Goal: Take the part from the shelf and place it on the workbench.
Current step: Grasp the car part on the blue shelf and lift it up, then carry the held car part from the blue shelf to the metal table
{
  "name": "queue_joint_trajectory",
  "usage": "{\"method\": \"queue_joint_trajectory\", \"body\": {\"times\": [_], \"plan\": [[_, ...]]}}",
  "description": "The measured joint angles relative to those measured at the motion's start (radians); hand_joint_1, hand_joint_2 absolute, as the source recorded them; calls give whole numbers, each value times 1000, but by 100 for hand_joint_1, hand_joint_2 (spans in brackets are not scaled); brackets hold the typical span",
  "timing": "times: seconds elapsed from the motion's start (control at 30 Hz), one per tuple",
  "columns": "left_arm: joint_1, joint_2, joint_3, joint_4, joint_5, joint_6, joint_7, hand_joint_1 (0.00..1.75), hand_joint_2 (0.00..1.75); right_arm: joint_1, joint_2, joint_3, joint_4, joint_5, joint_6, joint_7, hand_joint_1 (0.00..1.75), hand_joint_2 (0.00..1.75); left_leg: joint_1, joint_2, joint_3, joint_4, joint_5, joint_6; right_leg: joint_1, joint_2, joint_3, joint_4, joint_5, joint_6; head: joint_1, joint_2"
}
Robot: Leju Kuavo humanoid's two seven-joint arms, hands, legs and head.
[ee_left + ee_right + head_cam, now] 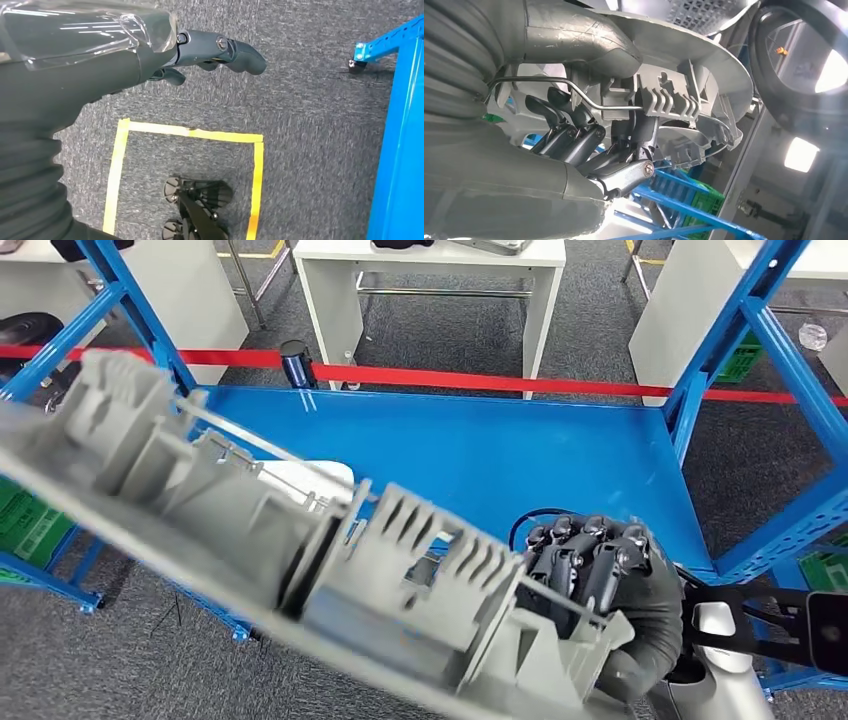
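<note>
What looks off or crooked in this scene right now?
The grey part sits tilted: it runs slantwise across the head view, held at one end alone by the right hand above the blue shelf, its long far end unsupported. The left hand hangs over the carpet holding nothing. No damage or spill shows.

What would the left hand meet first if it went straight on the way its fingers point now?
Nothing close: the left hand holds nothing, and its fingers point across bare grey carpet. Depth is unclear; the way looks free.
</note>
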Motion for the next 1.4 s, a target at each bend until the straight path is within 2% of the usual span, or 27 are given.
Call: {"method": "queue_joint_trajectory", "body": {"times": [0.07,0.13,0.17,0.2,0.27,0.3,0.33,0.43,0.5,0.57,0.63,0.67,0.7,0.77,0.8,0.83,0.87,0.93,0.97,1.03,1.1,1.13,1.17,1.2,1.27,1.33,1.4], "plan": [[0,0,5,-1,-14,-4,-7,0,175,0,-2,5,-14,1,-6,5,173,175,3,1,-48,126,-76,-8,2,-1,-8,0,5,-8,-2,0],[-1,-1,13,-3,-28,-13,-10,0,175,2,-5,10,-22,3,-14,9,173,175,5,1,-75,215,-113,-9,6,-1,-17,0,12,-12,-2,0],[-1,-1,17,-5,-39,-18,-11,0,175,3,-8,12,-26,6,-19,10,173,175,5,1,-62,204,-104,-6,8,0,-21,1,16,-13,-3,0],[-1,-2,21,-8,-49,-24,-14,0,175,6,-12,13,-30,9,-24,10,173,175,4,1,-29,156,-81,-1,11,0,-25,0,20,-13,-3,0],[-4,-2,30,-20,-70,-33,-20,0,175,16,-25,12,-41,15,-33,-1,173,175,-2,2,61,10,-34,17,14,0,-29,0,29,-10,-2,0],[-7,-2,35,-25,-80,-37,-24,0,175,24,-34,11,-47,19,-35,-12,173,175,-7,2,91,-41,-21,25,15,-1,-31,0,33,-7,-2,0],[-10,-3,40,-29,-91,-39,-27,0,175,33,-42,9,-50,24,-36,-25,173,175,-11,3,105,-68,-16,32,14,-3,-32,-1,38,-2,-3,0],[-13,-2,58,-33,-126,-40,-39,0,175,63,-71,3,-57,51,-35,-69,173,175,-16,7,98,-85,7,44,12,-6,-36,-7,51,16,-4,0],[-18,-3,68,-32,-145,-39,-49,0,175,78,-93,-3,-62,68,-33,-91,173,175,-12,11,86,-106,38,56,13,-4,-60,29,15,13,-1,0],[-24,-4,73,-31,-159,-39,-58,0,175,89,-114,-8,-65,77,-34,-100,173,175,-10,14,63,-114,63,63,11,-3,-104,146,-68,5,3,0],[-28,-5,76,-30,-171,-39,-64,0,175,99,-130,-12,-66,79,-35,-103,173,175,-10,15,37,-112,82,62,7,-3,-127,260,-118,14,4,0],[-30,-6,77,-30,-176,-40,-67,0,175,103,-136,-12,-67,79,-36,-103,173,175,-10,16,25,-111,90,60,5,-3,-115,273,-116,25,4,0],[-31,-6,78,-29,-181,-40,-69,0,175,106,-141,-13,-69,80,-37,-103,173,175,-8,16,13,-108,98,57,2,-3,-82,244,-101,38,4,0],[-33,-7,79,-27,-188,-40,-73,0,175,108,-150,-16,-75,83,-38,-103,173,175,-7,16,-12,-93,110,48,-3,-4,25,101,-73,55,5,0],[-34,-7,80,-25,-191,-39,-76,0,175,110,-153,-17,-79,87,-38,-103,173,175,-7,16,-23,-83,114,43,-2,-3,69,37,-69,53,4,0],[-35,-7,81,-24,-193,-37,-78,0,175,113,-155,-19,-83,91,-38,-103,173,175,-8,15,-31,-74,117,37,-1,-2,93,-4,-73,47,4,0],[-36,-7,83,-23,-194,-35,-80,0,175,116,-157,-20,-87,95,-38,-103,173,175,-9,15,-36,-68,122,32,2,0,100,-20,-79,39,3,0],[-38,-7,90,-21,-194,-32,-82,0,175,120,-161,-21,-90,99,-38,-102,173,175,-6,14,-42,-64,130,20,2,0,84,-17,-70,20,3,0],[-38,-7,93,-20,-194,-31,-82,0,175,122,-162,-22,-90,100,-37,-102,173,175,-4,13,-48,-56,117,15,0,0,76,-17,-62,10,2,0],[-40,-7,96,-17,-197,-29,-82,0,175,123,-164,-25,-91,103,-32,-103,173,175,1,10,-71,12,39,3,-2,-2,57,-17,-42,-6,-1,0],[-45,-6,99,-13,-204,-24,-82,0,175,124,-166,-29,-92,116,-23,-112,173,175,5,10,-100,137,-57,-7,-1,-2,35,-16,-20,-11,-3,0],[-49,-5,100,-8,-208,-21,-82,0,175,126,-166,-33,-92,128,-19,-121,173,175,6,9,-107,191,-80,-9,0,-2,23,-15,-10,-10,-3,0],[-52,-4,101,-3,-210,-17,-83,0,175,128,-167,-37,-92,141,-15,-131,173,175,7,9,-99,217,-80,-10,1,-2,10,-14,0,-8,-3,0],[-54,-4,102,2,-213,-14,-84,0,175,130,-168,-40,-92,154,-12,-140,173,175,8,9,-73,205,-61,-8,2,-2,-2,-13,10,-6,-3,0],[-59,-3,103,9,-214,-10,-85,0,175,132,-169,-45,-92,168,-10,-150,173,175,6,7,25,84,-18,1,3,-1,-21,-12,26,-1,-4,0],[-64,0,104,12,-214,-9,-86,0,175,133,-170,-51,-94,172,-10,-151,173,175,1,3,112,-49,-16,14,4,-2,-31,-13,43,9,-3,0],[-66,2,105,15,-215,-8,-87,0,175,134,-171,-56,-95,176,-9,-154,173,175,-8,1,134,-93,-23,25,1,-3,-33,-18,59,23,-4,0]]}}
